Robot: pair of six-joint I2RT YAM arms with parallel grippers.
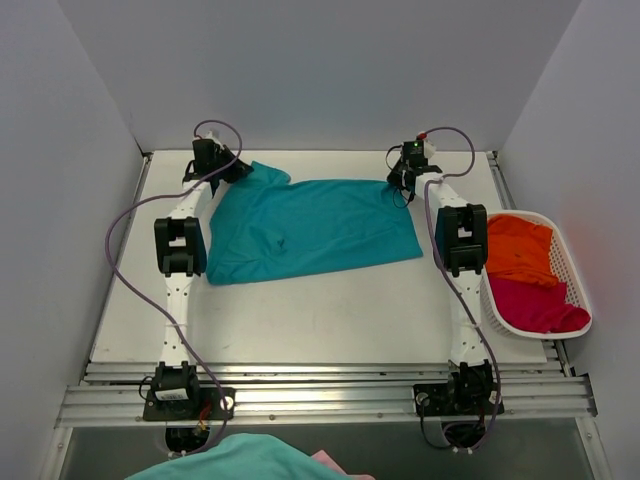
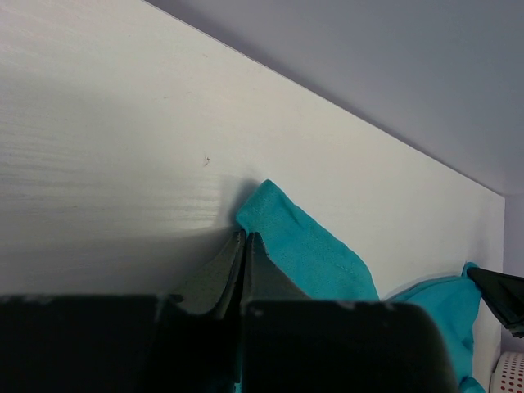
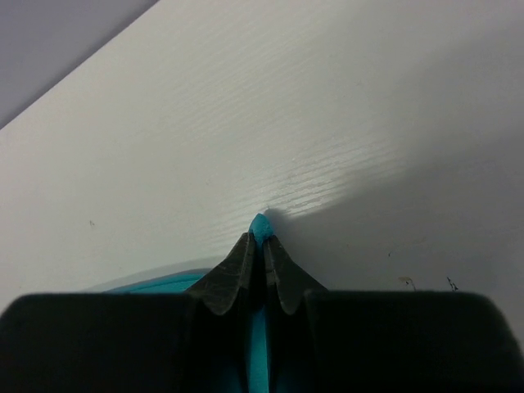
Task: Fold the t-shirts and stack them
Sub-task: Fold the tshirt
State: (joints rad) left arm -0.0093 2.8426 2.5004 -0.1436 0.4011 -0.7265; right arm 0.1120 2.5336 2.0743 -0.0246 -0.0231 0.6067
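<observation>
– Two grippers, both clamping onto the teal t-shirt [image 1: 310,225]. It's lying spread flat on the table [image 1: 320,320], well left of the basket [image 1: 572,272].
– Which corners?
– Left gripper [image 1: 232,170] is pinching the far corner on the side away from the basket, jaws closed tight on a fold of teal cloth. Right gripper [image 1: 402,185] is pinching the far corner on the basket side. Its wrist view is showing a sliver of teal poking out between the pressed-together fingertips [image 3: 237,270].
– Other shirts?
– Orange t-shirt [image 1: 520,250] and magenta t-shirt [image 1: 535,305] are sitting bunched inside the basket, orange in its far half, magenta in its near half, touching each other.
– Teal touching the basket?
– No, it's lying apart from it, with the right arm reaching up between shirt and basket.
</observation>
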